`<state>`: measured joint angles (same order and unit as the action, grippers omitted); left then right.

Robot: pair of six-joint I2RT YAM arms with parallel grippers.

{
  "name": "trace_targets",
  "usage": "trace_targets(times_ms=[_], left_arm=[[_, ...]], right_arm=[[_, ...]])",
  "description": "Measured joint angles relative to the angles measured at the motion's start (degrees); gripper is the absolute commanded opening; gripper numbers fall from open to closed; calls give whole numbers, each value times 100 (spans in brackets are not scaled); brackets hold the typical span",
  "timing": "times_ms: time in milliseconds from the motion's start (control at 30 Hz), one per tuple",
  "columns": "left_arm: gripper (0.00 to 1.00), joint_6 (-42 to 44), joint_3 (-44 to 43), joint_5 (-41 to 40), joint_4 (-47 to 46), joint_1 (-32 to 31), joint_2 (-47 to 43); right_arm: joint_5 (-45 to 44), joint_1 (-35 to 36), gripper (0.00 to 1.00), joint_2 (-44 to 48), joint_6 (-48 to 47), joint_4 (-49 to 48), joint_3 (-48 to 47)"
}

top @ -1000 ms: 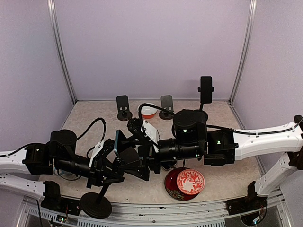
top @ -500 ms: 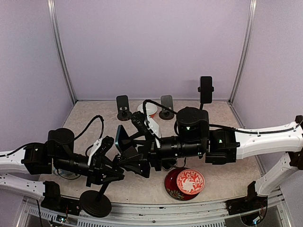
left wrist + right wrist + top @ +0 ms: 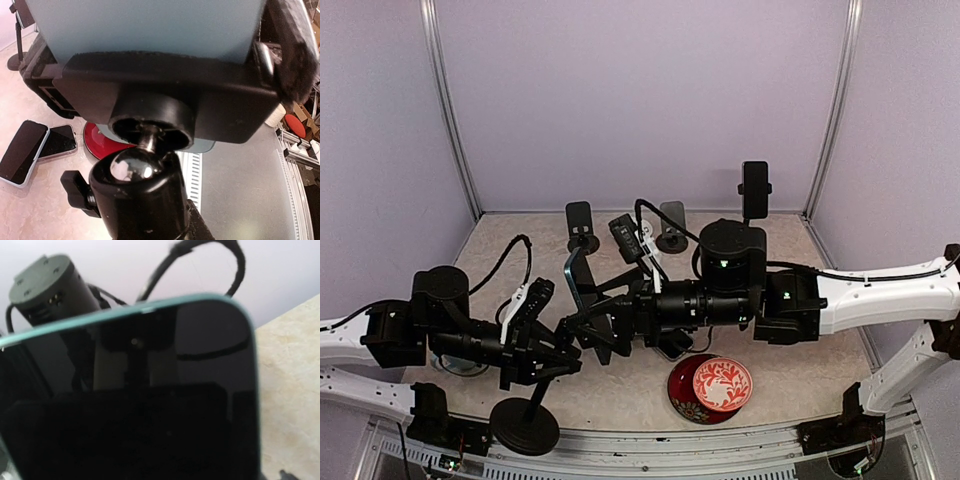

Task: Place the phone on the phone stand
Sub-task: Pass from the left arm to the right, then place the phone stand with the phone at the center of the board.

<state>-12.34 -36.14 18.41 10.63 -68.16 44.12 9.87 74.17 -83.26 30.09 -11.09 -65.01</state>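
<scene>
Purple walls stand round a tan table (image 3: pixel 800 260). Up off it, the phone (image 3: pixel 570 285) sits upright in the clip of the stand (image 3: pixel 165 100), so the job looks nearly done. The right gripper (image 3: pixel 588 325) is right beside the phone with its jaws wide but closed on it, holding it. The left gripper (image 3: pixel 552 358) seems clamped on the stand's pole to keep it steady, but that grip is hard to see.

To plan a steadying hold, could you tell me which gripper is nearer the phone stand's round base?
Left. The left gripper sits close over the round base; the right gripper is further back and to the right, by the teal phone.
</scene>
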Motion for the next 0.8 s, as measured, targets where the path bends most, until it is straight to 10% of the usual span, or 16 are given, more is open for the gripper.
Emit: trace_targets(times_ms=[200,567,800], left_arm=[[0,15,-26,-118,-50,-2,-136],[95,199,-68,-354,72,-39,-527],[99,114,-76,-505,48,-72,-1003]], right_arm=[[59,-39,76,-33,490,-525,118],[-487,-92,75,-42,407,-507,90],[-1292,-264,73,-39,-114,22,90]])
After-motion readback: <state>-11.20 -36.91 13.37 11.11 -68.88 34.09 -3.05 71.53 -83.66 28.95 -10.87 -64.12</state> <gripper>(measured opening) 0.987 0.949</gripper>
